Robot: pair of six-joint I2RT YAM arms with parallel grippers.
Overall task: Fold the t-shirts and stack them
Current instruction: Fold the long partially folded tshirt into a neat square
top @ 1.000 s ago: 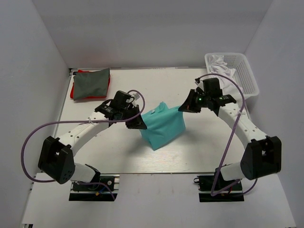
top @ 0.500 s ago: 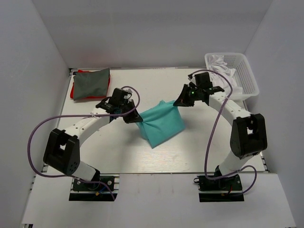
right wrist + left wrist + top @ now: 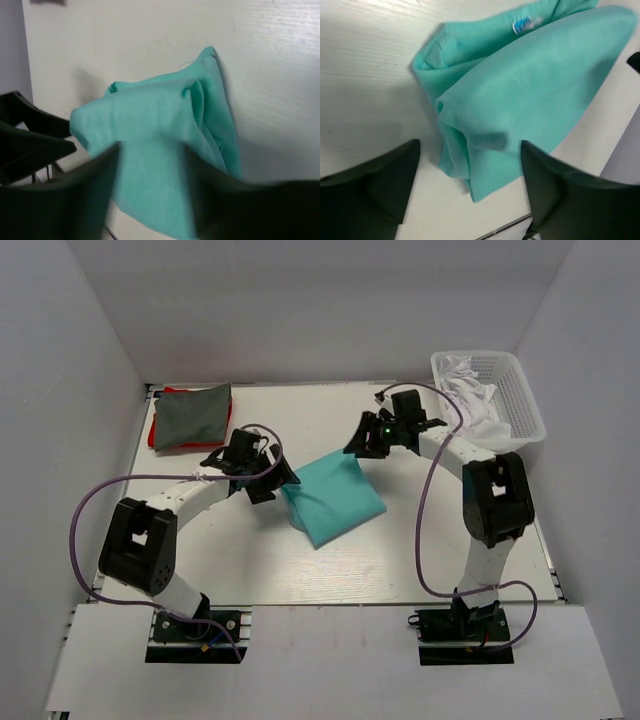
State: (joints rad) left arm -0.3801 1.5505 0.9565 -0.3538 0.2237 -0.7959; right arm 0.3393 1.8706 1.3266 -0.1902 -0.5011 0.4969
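The mint-teal t-shirt lies folded in a loose rumpled pad at the table's middle. My left gripper stands open at its left corner; in the left wrist view the teal shirt spreads ahead of the wide-apart left gripper, touching neither finger. My right gripper is open just above the shirt's far corner; in the right wrist view the teal cloth shows between the blurred fingers, not pinched. The dark grey t-shirt lies folded at the far left on the red one, of which only an edge shows.
A white lattice basket with white cloth in it stands at the far right corner. Purple cables loop off both arms. Grey walls close in the table on three sides.
Both grippers were shut on the teal shirt's corners, holding it up. They carried the corners away from the arms' bases, then opened; the shirt now lies folded on the table.
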